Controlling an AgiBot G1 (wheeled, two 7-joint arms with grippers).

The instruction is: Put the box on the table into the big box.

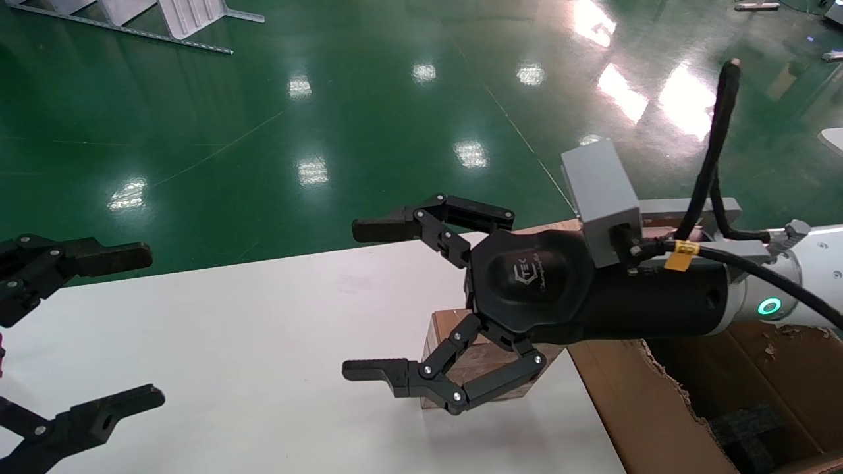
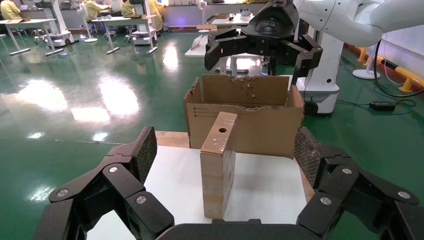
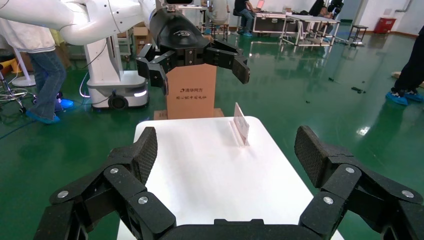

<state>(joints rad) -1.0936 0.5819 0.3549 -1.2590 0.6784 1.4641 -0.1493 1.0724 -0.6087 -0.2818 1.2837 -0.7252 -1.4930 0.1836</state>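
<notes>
Head camera looking down, wrist cameras facing across shared table (image 1: 263, 342)

On the right gripper's (image 1: 385, 305) black housing we read a hexagon logo with "TEK"; the smaller line beside it is too small to make out. In the right wrist view, a brown upright carton (image 3: 191, 91) behind the worktop (image 3: 200, 165) carries a line of Chinese characters, too small to read with certainty. The big box (image 2: 245, 120) bears small print we cannot read.

A glossy green floor (image 1: 263, 118) surrounds the scene. A small white card (image 3: 241, 123) stands upright. People (image 3: 45, 75) stand around.
</notes>
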